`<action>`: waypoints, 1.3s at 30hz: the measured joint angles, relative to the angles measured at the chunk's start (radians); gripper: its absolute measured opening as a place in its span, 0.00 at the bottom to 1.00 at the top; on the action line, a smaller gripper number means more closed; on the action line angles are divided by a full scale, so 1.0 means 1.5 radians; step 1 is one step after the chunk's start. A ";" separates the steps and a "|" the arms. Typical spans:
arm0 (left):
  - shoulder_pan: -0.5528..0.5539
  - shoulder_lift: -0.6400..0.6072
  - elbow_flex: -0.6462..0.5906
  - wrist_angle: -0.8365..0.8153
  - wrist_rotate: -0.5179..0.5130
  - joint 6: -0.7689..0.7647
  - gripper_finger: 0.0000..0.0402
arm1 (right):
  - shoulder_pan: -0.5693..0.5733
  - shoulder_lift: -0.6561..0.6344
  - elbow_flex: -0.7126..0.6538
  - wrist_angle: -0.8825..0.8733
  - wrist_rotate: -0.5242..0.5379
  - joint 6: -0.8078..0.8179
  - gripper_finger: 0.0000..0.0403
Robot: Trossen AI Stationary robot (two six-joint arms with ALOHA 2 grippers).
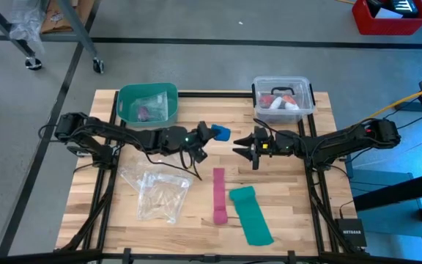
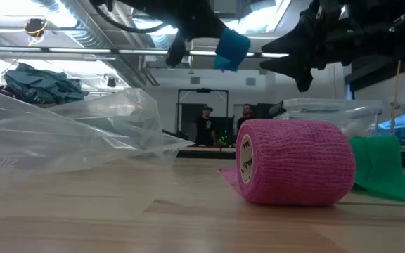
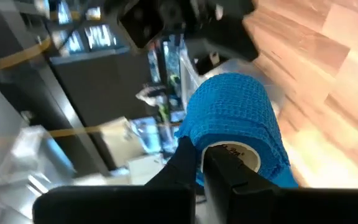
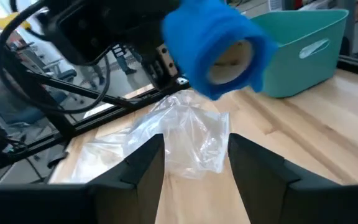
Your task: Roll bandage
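Your bandage (image 1: 221,133) is showing as a small, tight roll of bright blue crinkly fabric with a pale cardboard core, and it is hanging in the air above the middle of the wooden table (image 1: 86,191), not touching the boards. The left gripper (image 1: 209,134) is pinching it, its dark fingers (image 3: 185,163) closed tight on the edge of the roll at the core. The right gripper (image 1: 239,145) is facing the roll from just beside it, its two fingers (image 4: 143,163) partly open and gripping nothing. Below on the table a pink roll (image 2: 294,161) is lying on its side with a short pink strip trailing from it, and a wider green strip (image 1: 251,213) is lying flat just beside it. A crumpled clear plastic bag (image 1: 156,192) is resting under the left arm. At the far edge you are seeing a teal bin (image 1: 147,103) and a clear lidded box (image 1: 283,99).
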 joint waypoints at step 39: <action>-0.088 -0.001 0.000 0.086 -0.008 0.146 0.00 | 0.000 0.004 0.024 0.123 0.001 -0.346 0.45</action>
